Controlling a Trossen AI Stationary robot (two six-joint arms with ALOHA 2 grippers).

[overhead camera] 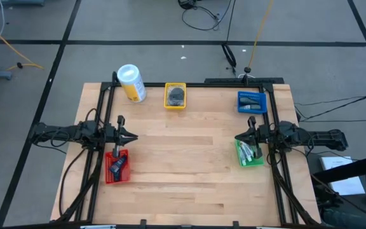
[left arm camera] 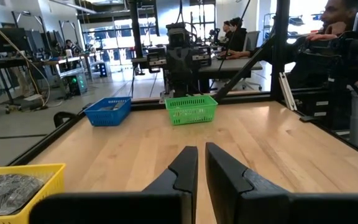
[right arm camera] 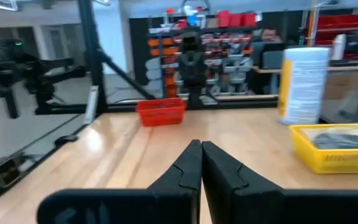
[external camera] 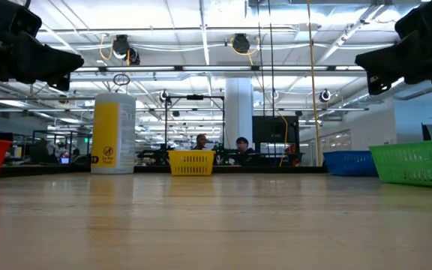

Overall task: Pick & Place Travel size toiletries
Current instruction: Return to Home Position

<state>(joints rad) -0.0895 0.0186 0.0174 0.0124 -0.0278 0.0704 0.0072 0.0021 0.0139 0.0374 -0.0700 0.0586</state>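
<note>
Fingers (left arm camera: 182,171) pinched nearly shut, empty on both: my left gripper (overhead camera: 134,137) sits by red bin (overhead camera: 118,182), right gripper (overhead camera: 237,137) by green bin (overhead camera: 254,164), toiletries (overhead camera: 119,166) binned.

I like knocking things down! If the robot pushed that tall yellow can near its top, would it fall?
Probably. The yellow canister stands upright and looks taller than wide, so a high push would likely tip it. Being round, it might then roll across the table. Its weight I cannot tell.

Table (overhead camera: 189,172) ctr open; bins (overhead camera: 166,97) & canister (overhead camera: 131,83) hug edges
</note>
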